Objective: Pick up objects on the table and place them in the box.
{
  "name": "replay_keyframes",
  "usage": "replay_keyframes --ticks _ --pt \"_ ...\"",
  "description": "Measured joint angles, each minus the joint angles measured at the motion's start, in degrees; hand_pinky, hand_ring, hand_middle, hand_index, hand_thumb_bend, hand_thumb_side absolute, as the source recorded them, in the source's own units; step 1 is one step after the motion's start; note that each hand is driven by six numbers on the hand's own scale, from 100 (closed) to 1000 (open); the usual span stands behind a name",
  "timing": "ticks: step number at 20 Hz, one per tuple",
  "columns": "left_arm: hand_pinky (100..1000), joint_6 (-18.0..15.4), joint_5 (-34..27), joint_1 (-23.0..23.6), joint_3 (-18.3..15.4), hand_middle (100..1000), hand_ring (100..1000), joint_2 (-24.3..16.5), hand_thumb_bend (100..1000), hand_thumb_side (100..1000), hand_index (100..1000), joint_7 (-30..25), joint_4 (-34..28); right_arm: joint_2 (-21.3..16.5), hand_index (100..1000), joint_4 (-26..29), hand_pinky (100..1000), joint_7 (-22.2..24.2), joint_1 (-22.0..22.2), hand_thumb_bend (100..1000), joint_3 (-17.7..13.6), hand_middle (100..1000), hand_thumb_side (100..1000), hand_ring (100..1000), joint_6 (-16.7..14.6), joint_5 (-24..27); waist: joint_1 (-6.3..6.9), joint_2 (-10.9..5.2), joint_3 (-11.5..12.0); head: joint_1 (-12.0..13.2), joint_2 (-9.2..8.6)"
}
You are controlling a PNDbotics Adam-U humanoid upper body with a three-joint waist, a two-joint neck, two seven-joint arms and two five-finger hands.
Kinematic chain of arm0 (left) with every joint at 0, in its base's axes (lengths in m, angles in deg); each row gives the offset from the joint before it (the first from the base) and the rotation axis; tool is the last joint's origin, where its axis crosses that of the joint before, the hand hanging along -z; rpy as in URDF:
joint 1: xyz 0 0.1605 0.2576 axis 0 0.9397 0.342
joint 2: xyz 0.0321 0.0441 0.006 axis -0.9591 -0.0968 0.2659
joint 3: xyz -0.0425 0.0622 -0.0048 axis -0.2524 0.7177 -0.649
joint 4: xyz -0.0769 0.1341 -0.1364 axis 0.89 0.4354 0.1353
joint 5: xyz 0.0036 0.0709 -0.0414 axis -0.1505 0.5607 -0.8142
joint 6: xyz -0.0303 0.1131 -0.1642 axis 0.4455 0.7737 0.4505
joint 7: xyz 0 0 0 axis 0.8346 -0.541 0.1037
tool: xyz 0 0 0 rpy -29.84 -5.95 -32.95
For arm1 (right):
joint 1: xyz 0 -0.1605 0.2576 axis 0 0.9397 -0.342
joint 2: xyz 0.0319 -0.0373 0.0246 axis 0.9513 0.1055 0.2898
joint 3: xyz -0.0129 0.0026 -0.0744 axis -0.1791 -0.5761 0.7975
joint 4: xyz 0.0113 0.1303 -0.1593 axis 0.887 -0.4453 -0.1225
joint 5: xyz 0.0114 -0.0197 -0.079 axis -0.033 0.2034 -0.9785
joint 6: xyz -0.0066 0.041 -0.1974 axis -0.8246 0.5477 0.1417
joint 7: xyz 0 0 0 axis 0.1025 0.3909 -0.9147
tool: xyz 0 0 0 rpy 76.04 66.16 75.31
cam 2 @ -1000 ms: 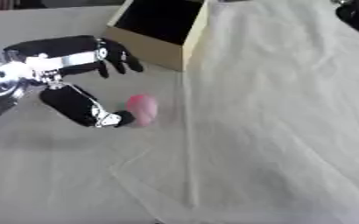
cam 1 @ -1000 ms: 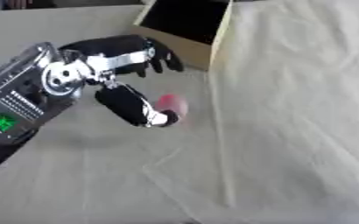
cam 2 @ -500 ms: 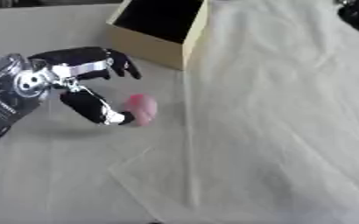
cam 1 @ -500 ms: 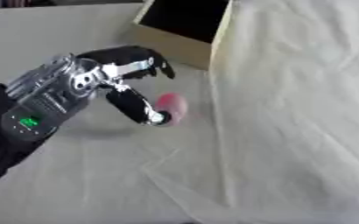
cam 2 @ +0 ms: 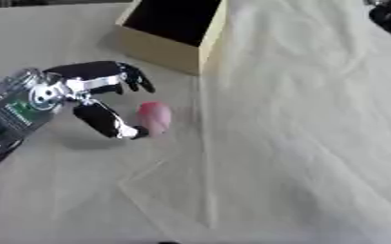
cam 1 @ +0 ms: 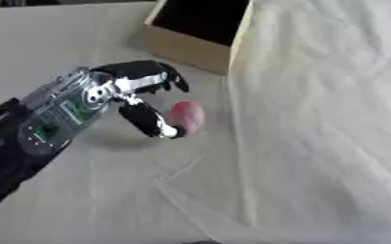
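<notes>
Left hand is spread around the pink object, not yet gripped; lifting and placement in the box remain.

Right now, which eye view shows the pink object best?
The left eye view: the pink object sits nearer mid-frame, its upper half clear beside the left hand. The right eye view shows it too, further left, thumb at its lower edge.

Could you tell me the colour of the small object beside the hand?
Pink small rounded object, clearest in the left eye view.
</notes>
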Motion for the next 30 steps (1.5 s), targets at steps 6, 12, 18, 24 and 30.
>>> replay_keyframes --ticks 6,12,18,24,30 --pt "717 -3.68 0.06 0.56 -0.05 824 824 1.63 362 281 872 2.86 4.46 0.08 775 0.0 828 -0.02 0.03 100 -0.03 574 670 655 0.02 0.07 -0.07 0.21 -0.15 0.02 -0.24" --pt "625 -6.93 2.14 0.88 -0.75 777 760 3.25 243 253 821 5.73 8.33 0.25 776 0.0 828 -0.03 0.1 100 -0.06 573 671 655 0.03 0.25 -0.14 0.35 -0.39 0.03 -0.25" --pt "557 -9.35 1.57 1.04 -1.53 770 719 4.2 100 239 803 8.33 9.87 0.52 777 0.0 829 -0.19 0.35 100 -0.1 573 671 656 0.18 0.31 -0.2 0.36 -0.39 0.03 -0.25" --pt "559 -10.77 0.01 2.51 -1.71 812 728 2.63 100 141 835 9.84 5.59 0.53 777 0.0 829 -0.22 0.79 100 -0.4 571 672 655 0.32 0.34 -0.16 0.46 -0.37 -0.06 -0.25" --pt "472 -8.78 -0.35 2.61 -2.35 772 650 0.16 100 248 797 7.52 -0.67 0.53 779 0.0 830 -0.16 0.89 100 -0.42 572 671 657 0.54 0.58 -0.1 0.45 -0.21 -0.34 -0.25"
